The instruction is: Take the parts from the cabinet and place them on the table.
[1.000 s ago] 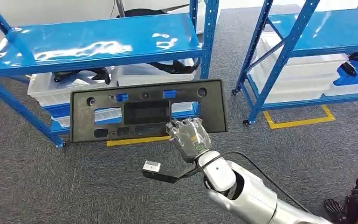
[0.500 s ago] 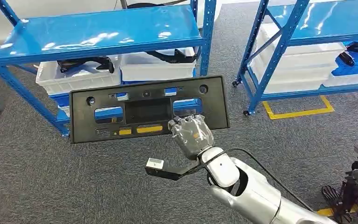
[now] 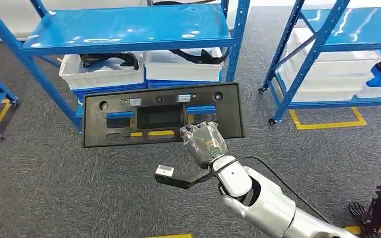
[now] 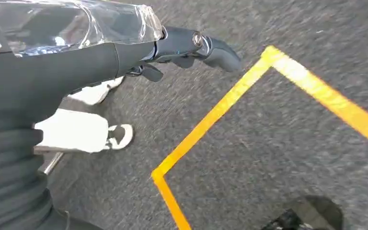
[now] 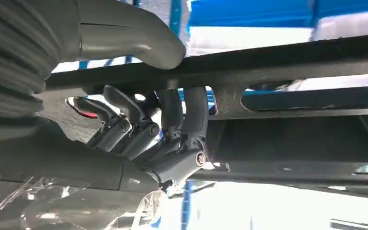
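A long black plastic panel (image 3: pixel 161 118) with rectangular cut-outs and round holes hangs flat-on in front of me in the head view. My right hand (image 3: pixel 204 144) grips its lower edge, right of the middle. In the right wrist view the thumb (image 5: pixel 134 38) lies over one face of the panel (image 5: pixel 292 64) and the dark fingers (image 5: pixel 172 124) curl around its edge from the other side. My left hand (image 4: pixel 100 52) hangs over the grey carpet with nothing in it, its dark fingers (image 4: pixel 206 45) stretched out.
Behind the panel stands a blue shelving rack (image 3: pixel 129 27) with white bins (image 3: pixel 101 74) holding dark parts on a lower level. A second blue rack (image 3: pixel 347 25) with white bins (image 3: pixel 322 74) stands at the right. Yellow tape (image 3: pixel 327 124) marks the carpet.
The whole picture has shifted: the racks now sit further right and slightly higher, so the camera has moved. The panel stays in my right hand at about the same spot.
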You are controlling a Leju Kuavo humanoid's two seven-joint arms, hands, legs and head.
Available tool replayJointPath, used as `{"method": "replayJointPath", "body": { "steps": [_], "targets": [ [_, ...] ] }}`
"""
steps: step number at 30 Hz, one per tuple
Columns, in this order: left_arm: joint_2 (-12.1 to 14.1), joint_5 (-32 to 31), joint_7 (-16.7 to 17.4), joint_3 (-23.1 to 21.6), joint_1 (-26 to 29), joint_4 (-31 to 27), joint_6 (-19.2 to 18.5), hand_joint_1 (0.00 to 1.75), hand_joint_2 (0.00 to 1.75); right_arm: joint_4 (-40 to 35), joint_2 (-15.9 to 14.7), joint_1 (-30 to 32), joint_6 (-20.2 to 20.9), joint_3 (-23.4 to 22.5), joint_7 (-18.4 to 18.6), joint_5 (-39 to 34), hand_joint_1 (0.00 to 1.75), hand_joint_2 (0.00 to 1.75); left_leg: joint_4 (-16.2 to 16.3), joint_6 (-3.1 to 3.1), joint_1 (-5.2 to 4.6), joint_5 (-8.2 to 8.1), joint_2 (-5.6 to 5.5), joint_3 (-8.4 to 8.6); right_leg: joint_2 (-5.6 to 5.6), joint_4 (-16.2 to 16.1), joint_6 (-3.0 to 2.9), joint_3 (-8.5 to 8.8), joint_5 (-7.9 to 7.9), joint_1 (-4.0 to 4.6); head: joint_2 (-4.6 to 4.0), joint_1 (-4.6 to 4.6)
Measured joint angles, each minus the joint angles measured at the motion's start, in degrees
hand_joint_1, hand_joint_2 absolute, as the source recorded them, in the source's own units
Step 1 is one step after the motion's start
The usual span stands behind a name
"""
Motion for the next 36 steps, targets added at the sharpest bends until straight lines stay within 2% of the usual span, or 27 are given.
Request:
{"method": "replayJointPath", "body": {
  "steps": [1,2,4,5,6,8,9,10,11,14,15,16,17,19,20,21,22,23,24,25,26,30,31,32,34,35,36],
  "targets": [
    [0.0,0.0,0.0,0.0,0.0,0.0,0.0,0.00,1.75,0.2,0.0,0.0,0.0,0.0,0.0,0.0,1.75,1.75,0.0,0.43,-0.10,0.29,-0.49,-0.24,1.66,1.8,0.12,-0.57,-1.69,-0.16,0.00,0.00],
    [0.2,0.0,0.0,0.0,0.0,0.0,0.0,0.00,1.75,0.2,0.0,0.1,-0.1,0.0,0.0,0.0,1.75,1.75,0.1,0.84,-0.15,0.54,-0.83,-0.55,2.79,5.8,-0.01,-2.23,-4.42,-0.21,0.00,0.02],
    [0.2,-0.1,0.0,0.0,-0.1,0.0,0.0,0.00,1.75,0.6,0.0,0.3,-0.1,0.0,0.1,0.0,1.75,1.75,0.1,1.36,-0.46,0.91,-1.84,-1.10,3.60,16.2,-0.07,-6.48,-9.28,-0.07,0.00,0.02],
    [0.2,-0.1,0.0,0.0,0.1,0.0,-0.1,0.00,1.75,0.8,0.0,0.5,-0.1,0.0,0.1,0.0,1.75,1.75,0.1,1.43,-0.63,1.09,-2.44,-1.33,3.64,19.2,-0.15,-7.70,-10.03,-0.04,0.00,0.02],
    [0.1,-0.2,0.0,0.0,0.2,0.0,-0.1,0.00,1.75,1.0,0.0,0.7,-0.1,0.0,0.2,0.0,1.75,1.75,0.1,1.43,-0.73,1.25,-2.98,-1.46,3.65,19.2,-0.28,-7.48,-9.46,-0.03,0.00,0.02],
    [0.2,-0.4,0.1,0.0,0.5,0.0,-0.3,0.00,1.75,1.1,0.0,1.0,-0.1,0.0,0.2,-0.1,1.75,1.75,0.3,1.23,-0.82,1.46,-4.30,-1.58,4.08,12.0,-0.73,-3.38,-5.38,-0.04,0.00,0.02],
    [0.2,-0.6,0.1,0.0,0.5,0.0,-0.3,0.00,1.75,1.1,0.0,1.0,-0.1,0.0,0.4,-0.1,1.75,1.75,0.4,1.18,-0.84,1.48,-4.88,-1.60,5.16,6.7,-0.99,-0.46,-3.02,-0.05,0.00,0.02],
    [0.1,-0.7,0.1,0.0,0.5,0.0,-0.4,0.00,1.75,1.1,-0.1,1.0,-0.1,0.0,0.4,-0.1,1.75,1.75,0.7,1.10,-0.75,1.49,-5.37,-1.90,8.28,2.2,-1.31,1.75,-1.94,-0.19,0.00,0.02],
    [0.1,-0.9,0.2,0.0,0.4,0.0,-0.4,0.00,1.75,1.1,-0.1,1.0,-0.1,0.0,0.5,-0.1,1.75,1.75,1.4,0.90,-1.29,1.54,-5.89,-2.45,8.50,0.7,-1.24,2.30,-2.23,-0.30,0.00,0.00],
    [0.1,-1.3,0.2,-0.1,0.7,0.0,-0.5,0.00,1.75,1.2,-0.1,1.3,-0.1,0.1,0.7,0.1,1.75,1.75,1.2,-0.29,-0.70,2.32,-7.45,-3.45,7.25,1.2,-1.59,1.60,-2.06,0.14,0.00,-0.02],
    [0.4,-1.4,0.2,-0.1,0.7,0.0,-0.5,0.00,1.75,1.2,-0.1,1.3,-0.1,0.1,0.8,0.2,1.75,1.75,1.4,-0.46,-0.78,2.28,-7.88,-3.72,6.35,0.7,-1.98,1.52,-1.74,-0.46,0.00,0.00],
    [0.2,-1.4,0.3,-0.2,0.8,0.0,-0.6,0.00,1.75,1.2,-0.1,1.2,0.0,0.1,0.8,0.2,1.75,1.75,2.7,-0.82,-1.03,1.02,-5.26,-4.57,5.75,0.7,-2.24,1.58,-1.56,-0.45,0.00,-0.15],
    [0.2,-1.5,0.3,-0.2,0.5,0.0,-0.6,0.00,1.75,1.2,0.0,1.2,0.0,0.0,0.9,0.2,1.75,1.75,6.2,-1.29,-0.89,-1.22,-3.42,-6.06,4.98,0.8,-2.44,1.47,-1.45,-0.45,0.00,-0.48],
    [0.2,-1.8,0.4,-0.2,0.2,0.0,-0.6,0.00,1.75,1.2,-0.2,1.3,0.0,0.0,1.3,0.6,1.75,1.75,16.4,-2.00,-0.40,-5.77,-2.34,-10.34,3.43,0.8,-2.46,1.29,-1.44,-0.29,0.00,-0.48],
    [0.2,-2.2,0.4,-0.2,0.2,0.0,-0.6,0.00,1.75,1.2,-0.3,1.3,0.2,0.0,1.8,0.8,1.75,1.75,19.7,-2.17,-0.29,-6.78,-2.25,-11.66,2.79,0.8,-2.46,1.24,-1.44,-0.29,0.00,-0.55],
    [0.2,-2.7,0.4,-0.3,0.1,0.0,-0.7,0.00,1.75,1.2,-0.4,1.5,0.5,0.0,2.3,1.1,1.75,1.75,20.7,-2.27,-0.16,-6.62,-2.22,-11.93,2.16,0.8,-2.46,1.22,-1.43,-0.29,0.00,-0.57],
    [0.2,-3.3,0.7,-0.4,-0.1,0.0,-0.9,0.00,1.75,1.1,-0.7,1.7,0.9,0.0,3.2,1.3,1.75,1.75,18.3,-2.26,-0.06,-5.16,-2.14,-10.50,1.45,0.8,-2.45,1.23,-1.44,-0.29,0.00,-0.57],
    [0.2,-3.8,1.2,-0.5,-0.4,0.0,-1.0,0.00,1.75,0.7,-1.1,2.1,1.4,-0.2,4.0,1.6,1.75,1.75,14.0,-2.12,-0.07,-3.14,-1.83,-7.99,0.85,0.8,-2.44,1.27,-1.44,-0.28,0.00,-0.57],
    [0.2,-4.4,1.5,-0.6,-0.9,0.0,-1.0,0.00,1.75,-0.2,-1.6,2.5,1.9,-0.5,4.7,1.8,1.75,1.75,8.1,-1.80,-0.23,-0.81,-0.83,-4.83,0.28,0.8,-2.40,1.35,-1.47,-0.26,0.00,-0.57],
    [0.1,-4.9,1.7,-0.7,-1.5,0.0,-1.1,0.00,1.75,-1.1,-2.4,3.0,2.5,-0.9,5.5,2.0,1.75,1.75,3.4,-1.21,-0.57,0.78,1.45,-2.16,-0.23,0.8,-2.35,1.43,-1.49,-0.19,0.00,-0.57],
    [0.0,-5.4,2.0,-0.7,-2.2,0.0,-1.1,0.00,1.75,-2.3,-3.2,3.7,3.1,-1.5,6.1,2.3,1.75,1.75,1.2,-0.89,-1.27,0.34,2.59,-1.26,-0.88,0.9,-2.00,1.23,-1.65,0.27,0.00,-0.59],
    [-0.5,-5.8,1.9,-1.1,-3.0,0.0,-0.7,0.00,1.75,-6.1,-6.4,5.4,5.3,-3.5,7.4,2.4,1.75,1.75,1.0,0.43,-1.27,0.90,0.58,-1.97,-2.64,0.8,-0.72,1.22,-1.47,0.37,0.00,-0.57],
    [-0.8,-5.8,1.7,-1.1,-2.9,0.0,-0.5,0.00,1.75,-6.7,-7.1,5.7,5.5,-3.8,7.4,2.4,1.75,1.75,0.8,0.77,-0.92,1.20,0.27,-1.66,-0.29,1.7,-0.39,0.94,-2.45,-0.05,0.00,-0.57],
    [-0.8,-5.8,1.5,-1.1,-3.3,0.0,-0.3,0.00,1.75,-7.4,-7.6,5.9,5.7,-4.3,7.4,2.4,1.75,1.75,0.7,1.18,-0.88,1.29,-0.10,-1.80,2.10,4.6,-0.45,-0.35,-4.64,-0.02,0.00,-0.55],
    [-1.2,-5.8,1.0,-1.1,-3.9,0.0,-0.2,0.00,1.75,-8.2,-8.5,6.5,6.0,-4.8,7.4,2.5,1.75,1.75,0.7,1.57,-0.94,1.48,-1.31,-1.90,3.61,14.5,-0.33,-4.74,-9.44,-0.01,0.00,-0.50],
    [-1.4,-5.7,0.9,-1.1,-3.9,0.0,-0.1,0.00,1.75,-8.4,-8.8,6.7,6.1,-4.9,7.4,2.5,1.75,1.75,0.8,1.61,-0.96,1.51,-1.96,-1.94,3.74,18.2,-0.25,-6.46,-10.57,-0.02,0.00,-0.50],
    [-1.6,-5.6,0.9,-1.1,-3.9,0.0,-0.1,0.00,1.75,-8.8,-9.1,7.0,6.1,-4.9,7.3,2.5,1.75,1.75,0.8,1.63,-0.95,1.54,-2.69,-1.94,3.75,19.8,-0.17,-7.32,-10.42,-0.05,0.00,-0.50]
  ]
}}
